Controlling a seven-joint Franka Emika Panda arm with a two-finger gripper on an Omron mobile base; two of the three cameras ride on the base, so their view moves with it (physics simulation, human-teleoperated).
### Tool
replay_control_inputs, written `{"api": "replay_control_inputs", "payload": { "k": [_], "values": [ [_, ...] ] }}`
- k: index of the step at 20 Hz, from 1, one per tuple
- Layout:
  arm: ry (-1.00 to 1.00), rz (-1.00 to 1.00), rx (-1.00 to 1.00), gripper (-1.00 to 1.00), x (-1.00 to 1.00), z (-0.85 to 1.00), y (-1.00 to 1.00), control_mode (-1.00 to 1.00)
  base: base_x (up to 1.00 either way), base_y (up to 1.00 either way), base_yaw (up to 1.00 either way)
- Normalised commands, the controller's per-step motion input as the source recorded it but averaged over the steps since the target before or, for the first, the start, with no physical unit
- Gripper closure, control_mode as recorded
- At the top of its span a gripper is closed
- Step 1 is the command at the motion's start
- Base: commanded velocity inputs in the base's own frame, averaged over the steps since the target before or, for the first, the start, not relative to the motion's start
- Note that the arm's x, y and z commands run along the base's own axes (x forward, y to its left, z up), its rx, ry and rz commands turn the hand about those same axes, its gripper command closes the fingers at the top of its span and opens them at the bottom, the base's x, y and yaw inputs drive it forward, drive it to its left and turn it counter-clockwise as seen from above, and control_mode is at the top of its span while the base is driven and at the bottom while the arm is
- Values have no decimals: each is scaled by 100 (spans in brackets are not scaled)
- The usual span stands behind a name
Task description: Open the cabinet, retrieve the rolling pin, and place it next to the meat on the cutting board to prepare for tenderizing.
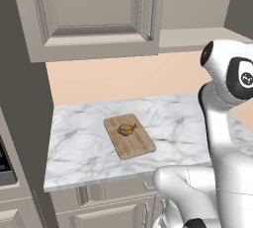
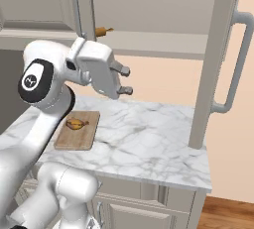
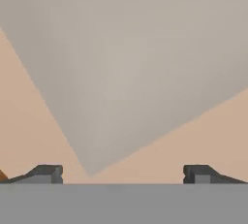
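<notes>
The rolling pin (image 2: 103,31) lies on the shelf of the cabinet (image 2: 149,10), upper left of the right base view, beside the left door's bar handle (image 2: 77,10); the right door (image 2: 218,59) stands swung open. The gripper (image 2: 123,80) hangs below the shelf, fingers wide apart, holding nothing. Judged best: rise to shelf height, straddle the pin mid-length, then close. Lower left, the meat (image 2: 75,123) sits on the cutting board (image 2: 74,139). No writing is legible.

Cabinet (image 2: 218,64) door open; rolling pin (image 2: 103,31) inside on shelf.
</notes>
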Motion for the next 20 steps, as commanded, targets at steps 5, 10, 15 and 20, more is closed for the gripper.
{"api": "replay_control_inputs", "payload": {
  "k": [5,10,15,20],
  "values": [
    [-24,6,16,-100,-28,25,74,-100,0,0,0],
    [-20,12,17,-100,-14,14,74,-100,0,0,0],
    [-19,16,17,-100,0,5,62,-100,0,0,0],
    [-21,22,16,-100,7,1,50,-100,0,0,0]
  ]
}}
